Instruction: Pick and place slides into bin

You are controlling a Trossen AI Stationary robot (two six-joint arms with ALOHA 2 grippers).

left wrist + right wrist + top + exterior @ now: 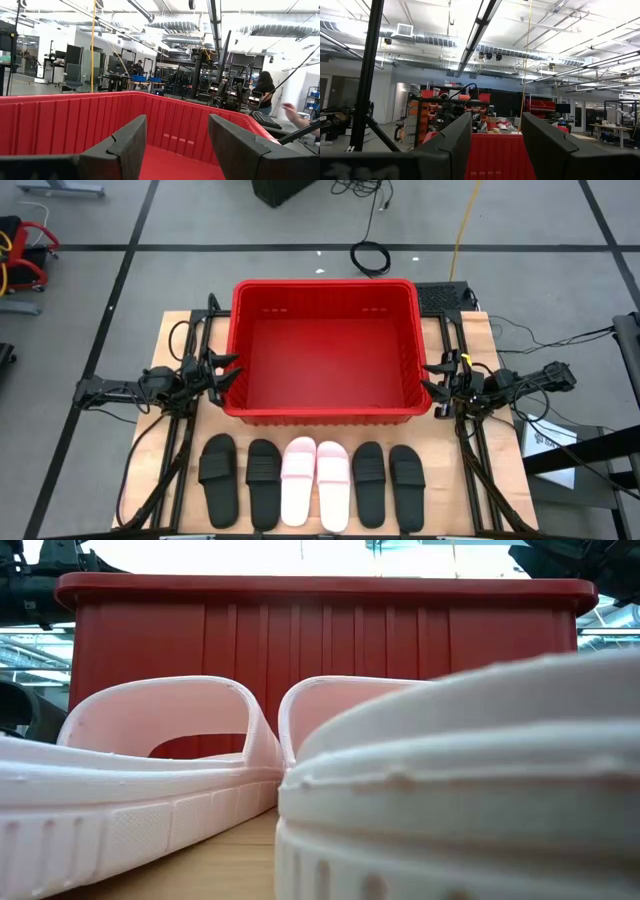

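Observation:
The red bin (325,350) stands at the table's middle, toward the far side; its ribbed near wall (320,640) shows in the low view. Six slides lie in a row along the near edge on their soles: two black (218,478) (264,483), two pale pink (298,480) (333,483), two black (368,482) (406,485). The pink pair fills the low view (150,770) (470,790). My left gripper (228,372) (175,145) stands open at the bin's left wall. My right gripper (436,377) (496,140) stands open at the bin's right wall. Both hold nothing.
Black frame rails (185,450) (470,455) run along the table's left and right sides beside the arms. Cables (370,255) lie on the floor beyond the far edge. A bare wooden strip (320,428) separates the bin from the row of slides. People show in the room behind.

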